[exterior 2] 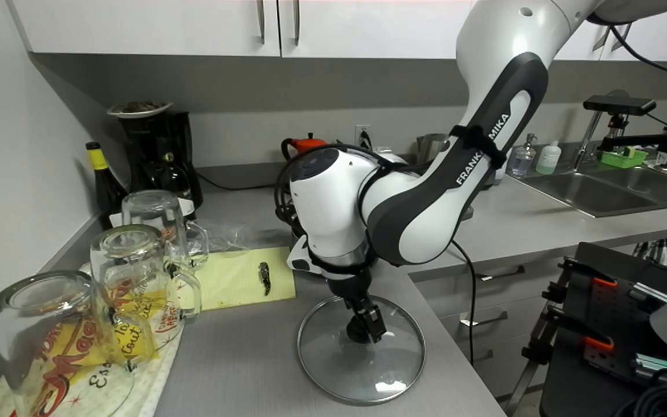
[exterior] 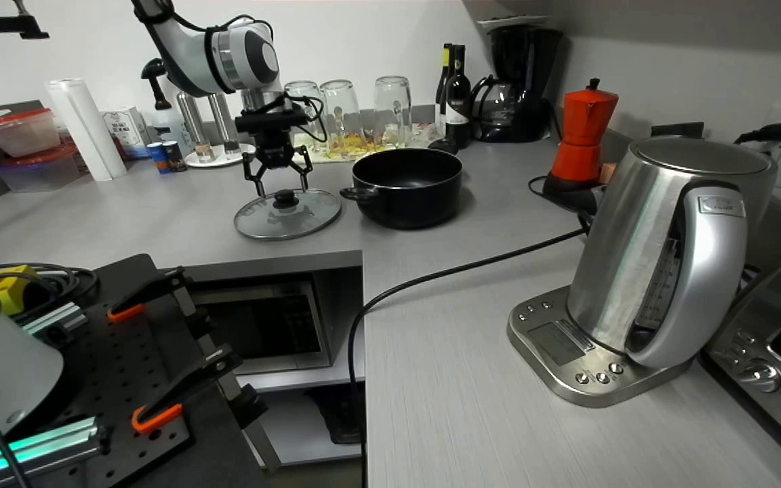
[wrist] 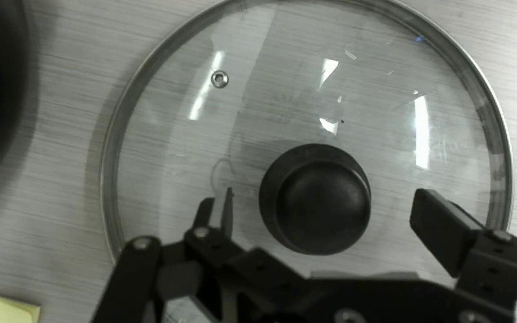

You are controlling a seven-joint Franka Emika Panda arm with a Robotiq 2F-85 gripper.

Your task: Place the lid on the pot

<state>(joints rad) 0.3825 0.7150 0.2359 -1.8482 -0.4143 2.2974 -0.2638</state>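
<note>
"Wrist view. Entry one, gripper (wrist: 323, 204)?"

"Fingers (wrist: 442, 229) spread, one to each side of the knob (wrist: 316, 199), neither touching; presumably so set for a pinch."

"Entry two, in an exterior view: lid (exterior: 287, 220)?"

"Flat on the counter (exterior: 180, 217), knob up, just beside the pot (exterior: 407, 207), likely for a short carry. Round, clear glass; metal rim (wrist: 109, 179); black knob; one small vent (wrist: 219, 79)."

The cooking pot (exterior: 407, 207) and lid knob (wrist: 323, 206) are showing black, the moka pot (exterior: 582, 132) orange-red, the desk (exterior: 455, 339) streaked grey.
</note>
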